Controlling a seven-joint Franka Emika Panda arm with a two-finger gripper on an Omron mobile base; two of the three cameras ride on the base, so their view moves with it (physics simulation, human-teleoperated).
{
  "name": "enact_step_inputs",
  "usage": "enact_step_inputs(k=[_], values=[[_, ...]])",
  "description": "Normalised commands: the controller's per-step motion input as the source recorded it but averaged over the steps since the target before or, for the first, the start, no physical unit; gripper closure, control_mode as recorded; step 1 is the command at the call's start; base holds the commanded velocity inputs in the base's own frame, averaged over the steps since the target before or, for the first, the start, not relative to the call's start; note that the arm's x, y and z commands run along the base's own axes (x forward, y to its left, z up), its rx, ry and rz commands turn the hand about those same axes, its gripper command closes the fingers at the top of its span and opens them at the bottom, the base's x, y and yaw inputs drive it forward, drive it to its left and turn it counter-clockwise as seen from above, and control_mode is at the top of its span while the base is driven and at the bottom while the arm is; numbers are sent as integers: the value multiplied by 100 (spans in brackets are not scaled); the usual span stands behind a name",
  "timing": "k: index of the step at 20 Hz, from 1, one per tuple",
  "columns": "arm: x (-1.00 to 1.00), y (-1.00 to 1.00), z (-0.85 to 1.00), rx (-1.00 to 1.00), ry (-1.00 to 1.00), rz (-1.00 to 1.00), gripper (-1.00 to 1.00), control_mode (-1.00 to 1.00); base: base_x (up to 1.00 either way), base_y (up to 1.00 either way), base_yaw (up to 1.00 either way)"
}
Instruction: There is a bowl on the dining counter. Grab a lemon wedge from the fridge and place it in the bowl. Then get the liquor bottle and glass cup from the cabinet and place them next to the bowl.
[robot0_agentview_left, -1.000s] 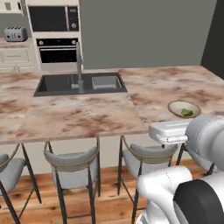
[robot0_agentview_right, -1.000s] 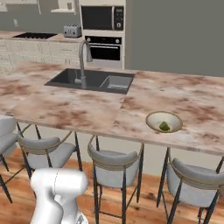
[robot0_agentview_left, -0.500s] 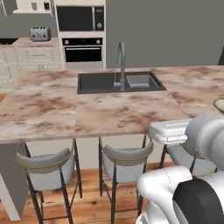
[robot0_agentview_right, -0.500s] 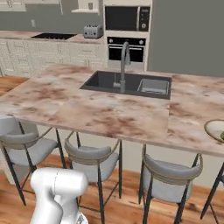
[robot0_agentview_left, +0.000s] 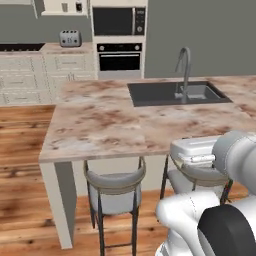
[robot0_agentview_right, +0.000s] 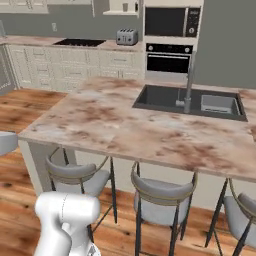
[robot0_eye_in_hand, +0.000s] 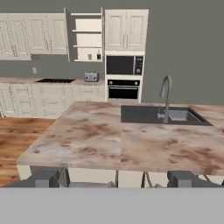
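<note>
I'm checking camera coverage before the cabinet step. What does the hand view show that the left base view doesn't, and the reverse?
Hand view alone: the cream wall cupboards, the full open shelves, and the end effector with fingertips wide apart, empty. Left base view alone: the lower parts of the bar stools under the dining counter. Both share: that counter, dark sink, grey tap, toaster, microwave, oven.

You've got flat, even rendered light w/ no obvious source. Faint soft shadow under the dining table (robot0_agentview_left: 100, 125) overhang. No glare; all views slightly soft, low-res.
</note>
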Motion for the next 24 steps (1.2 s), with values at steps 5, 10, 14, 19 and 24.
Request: enact_step_inputs(k=[5, 10, 14, 19, 24], values=[[0, 0, 0, 0, 0, 0, -100, 100, 50, 100, 0], [0, 0, 0, 0, 0, 0, -100, 100, 85, 100, -1], [0, 0, 0, 0, 0, 0, -100, 100, 88, 100, -4], [0, 0, 0, 0, 0, 0, -100, 100, 53, 100, -8], [0, 0, 0, 0, 0, 0, -100, 100, 3, 100, -1]])
